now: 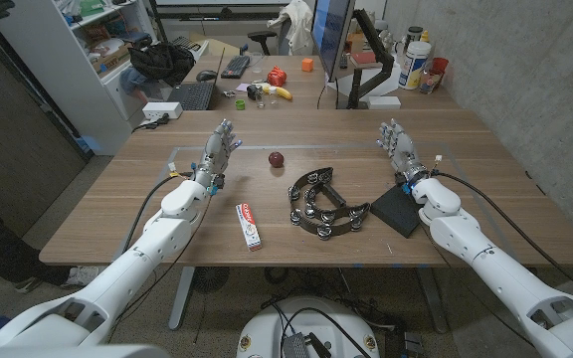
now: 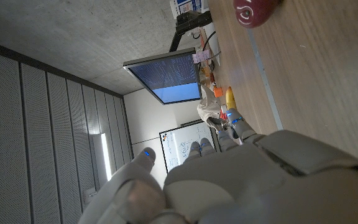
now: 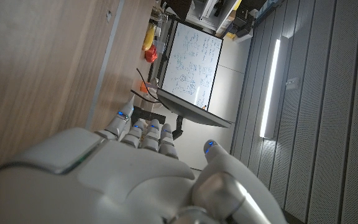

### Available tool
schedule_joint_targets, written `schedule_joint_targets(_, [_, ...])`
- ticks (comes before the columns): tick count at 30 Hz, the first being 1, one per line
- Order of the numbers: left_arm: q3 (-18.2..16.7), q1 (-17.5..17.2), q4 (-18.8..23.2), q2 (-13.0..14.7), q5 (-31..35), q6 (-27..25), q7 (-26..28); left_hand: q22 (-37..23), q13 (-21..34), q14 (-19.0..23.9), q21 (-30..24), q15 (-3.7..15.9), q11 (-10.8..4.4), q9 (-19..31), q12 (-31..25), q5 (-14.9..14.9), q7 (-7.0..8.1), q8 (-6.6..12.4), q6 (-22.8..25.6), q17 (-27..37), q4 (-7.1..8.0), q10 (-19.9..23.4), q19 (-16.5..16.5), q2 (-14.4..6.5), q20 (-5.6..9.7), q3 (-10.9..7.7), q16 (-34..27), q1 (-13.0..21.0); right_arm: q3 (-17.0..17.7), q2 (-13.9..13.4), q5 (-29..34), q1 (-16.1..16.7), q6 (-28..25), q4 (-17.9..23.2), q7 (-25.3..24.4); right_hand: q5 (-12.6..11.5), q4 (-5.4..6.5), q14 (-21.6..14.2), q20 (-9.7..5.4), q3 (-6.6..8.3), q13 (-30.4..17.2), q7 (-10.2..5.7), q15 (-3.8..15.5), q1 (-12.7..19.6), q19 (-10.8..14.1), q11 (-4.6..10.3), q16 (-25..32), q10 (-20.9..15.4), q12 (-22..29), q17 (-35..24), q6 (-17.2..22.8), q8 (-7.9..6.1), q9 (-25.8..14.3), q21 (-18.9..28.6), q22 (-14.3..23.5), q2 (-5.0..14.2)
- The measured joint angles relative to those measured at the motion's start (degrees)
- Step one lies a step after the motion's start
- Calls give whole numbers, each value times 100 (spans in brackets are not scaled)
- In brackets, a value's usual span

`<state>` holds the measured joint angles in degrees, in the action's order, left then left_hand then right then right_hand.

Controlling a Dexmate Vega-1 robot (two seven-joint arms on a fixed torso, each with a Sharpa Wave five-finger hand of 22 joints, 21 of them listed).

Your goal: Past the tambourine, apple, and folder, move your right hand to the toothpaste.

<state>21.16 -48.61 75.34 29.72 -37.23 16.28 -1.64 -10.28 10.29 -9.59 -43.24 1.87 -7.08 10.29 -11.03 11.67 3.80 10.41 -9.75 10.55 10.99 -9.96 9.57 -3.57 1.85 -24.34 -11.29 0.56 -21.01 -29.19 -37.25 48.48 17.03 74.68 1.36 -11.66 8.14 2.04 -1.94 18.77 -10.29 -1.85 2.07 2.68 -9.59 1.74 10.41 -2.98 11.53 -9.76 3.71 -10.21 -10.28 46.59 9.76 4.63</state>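
1. The right hand [image 1: 399,141] is being held above the table [image 1: 485,214] with its fingers spread and nothing in them, well beyond the tambourine [image 1: 318,202] on the robot's right.
2. The toothpaste [image 1: 249,225] is lying on the other side of the tambourine, toward the robot's left and nearer the table's front edge, so nearly the whole reach is judged to be still ahead.
3. The dark folder [image 1: 398,211] is lying just beside the tambourine, between it and the right forearm; if the arm is being swept low, the folder is likely being dragged or pushed into the tambourine.
4. The tambourine is standing squarely in the direct line; it is likely to be knocked or snagged by trailing fingers unless the hand is being carried high over it.
5. The apple [image 1: 277,159] is resting behind the tambourine, away from the robot; a detour on that side risks it being set rolling.
6. The left hand [image 1: 219,149] is also being held spread and empty, beyond the apple from the tambourine; an overshoot past the toothpaste could bring the two arms together.
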Motion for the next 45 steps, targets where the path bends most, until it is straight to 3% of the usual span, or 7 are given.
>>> schedule_joint_targets(23, [7,-49,80,37,26,-39,34,1,-1,1,0,-1,1,-1,0,-2,-1,22,1,-1,0,-1,-1,0,0,0,0,0,34,-7,69,36,270,11,54,0,-47,-35,0,47,1,-41,-30,53,1,54,0,-149,45,17,143,-49,1,11,26,53])
schedule_joint_targets(45, [18,-6,-39,37,29,-37,-36,2,-2,1,1,-1,3,-2,1,-3,-1,22,1,-2,0,0,-1,0,-1,0,1,0,-8,-84,298,-10,474,97,95,0,-71,-94,0,70,2,-41,-33,94,1,19,0,-185,45,12,246,-88,2,-63,25,71])
